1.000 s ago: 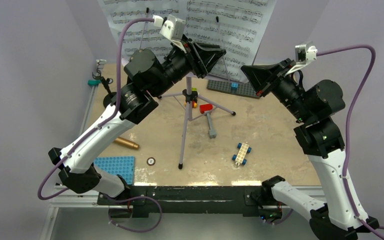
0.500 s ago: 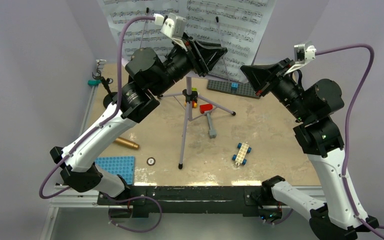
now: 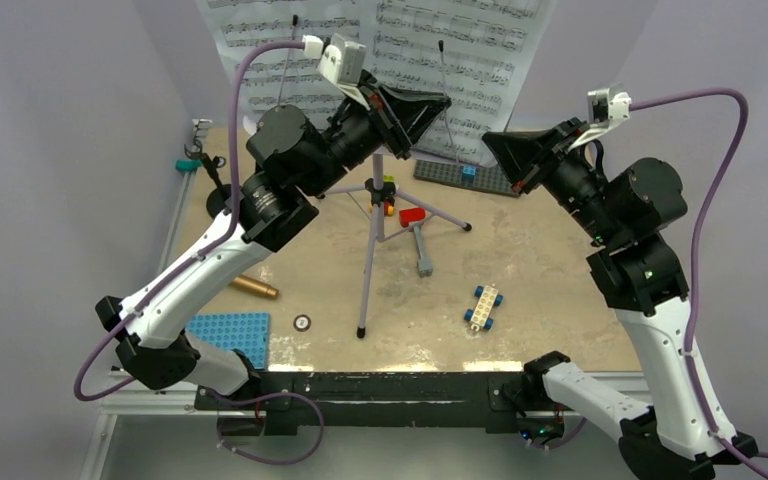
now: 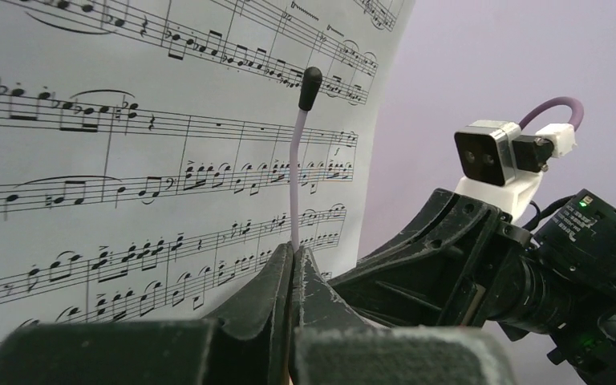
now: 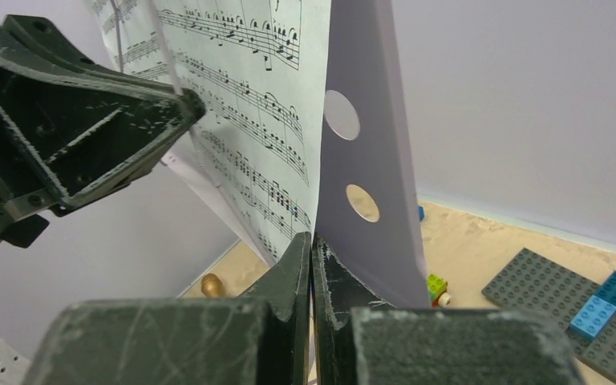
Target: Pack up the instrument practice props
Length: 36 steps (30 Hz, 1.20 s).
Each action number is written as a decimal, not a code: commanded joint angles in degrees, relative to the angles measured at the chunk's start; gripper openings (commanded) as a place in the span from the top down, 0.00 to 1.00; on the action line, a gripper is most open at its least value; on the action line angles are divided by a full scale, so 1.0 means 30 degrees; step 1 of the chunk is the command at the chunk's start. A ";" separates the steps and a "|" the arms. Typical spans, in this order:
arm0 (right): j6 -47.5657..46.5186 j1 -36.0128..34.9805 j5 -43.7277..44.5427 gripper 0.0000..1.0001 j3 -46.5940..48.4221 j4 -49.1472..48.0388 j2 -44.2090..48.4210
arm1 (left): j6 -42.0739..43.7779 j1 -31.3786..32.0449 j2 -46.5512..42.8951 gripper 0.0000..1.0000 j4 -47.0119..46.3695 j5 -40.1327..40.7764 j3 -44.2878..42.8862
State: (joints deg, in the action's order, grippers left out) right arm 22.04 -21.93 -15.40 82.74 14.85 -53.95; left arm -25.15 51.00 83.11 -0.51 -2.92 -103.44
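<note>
Left wrist view: left gripper (image 4: 293, 255) pinched shut on thin lavender black-tipped page-holder wire (image 4: 295, 176), which lies against white sheet-music pages (image 4: 128, 160). Right wrist: right gripper (image 5: 313, 245) closed, tips at right side edge of pages, near lower corner, where they meet perforated lavender desk (image 5: 373, 160); can't tell if paper's caught. Top cam: tall lavender tripod music stand (image 3: 369, 250) upright mid-table, pages on its desk, both arms raised to it. Gold microphone (image 3: 253, 288) lies on beige table (image 3: 550, 290) front-left, near blue studded plate (image 3: 228, 335).
</note>
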 commanded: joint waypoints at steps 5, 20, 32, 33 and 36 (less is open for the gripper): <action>-0.0781 0.0111 0.3029 1.00 0.0761 0.1078 0.1449 | 0.0282 -0.0121 -0.1776 1.00 -0.1790 0.0251 0.0998; -0.1433 0.0105 0.6381 1.00 -0.0452 0.3958 0.6606 | 0.0481 -0.0126 -0.2020 1.00 -0.1672 0.0789 0.1687; -0.2771 0.0104 0.6266 1.00 -0.1523 0.7820 1.0308 | 0.1546 -0.0120 -0.1044 1.00 -0.1909 0.2178 0.2273; -0.2963 0.0111 0.6135 1.00 -0.1782 0.7808 1.0708 | 0.1577 -0.0114 -0.0941 1.00 -0.1923 0.2237 0.2329; -0.3252 0.0110 0.5242 1.00 -0.2795 0.7404 1.1912 | 0.1607 -0.0126 -0.0742 1.00 -0.2010 0.2583 0.2477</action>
State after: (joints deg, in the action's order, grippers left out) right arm 14.96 -21.71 3.22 76.23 36.60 -27.20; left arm -22.94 51.07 79.83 -5.76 0.89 -97.03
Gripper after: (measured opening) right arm 0.007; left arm 0.019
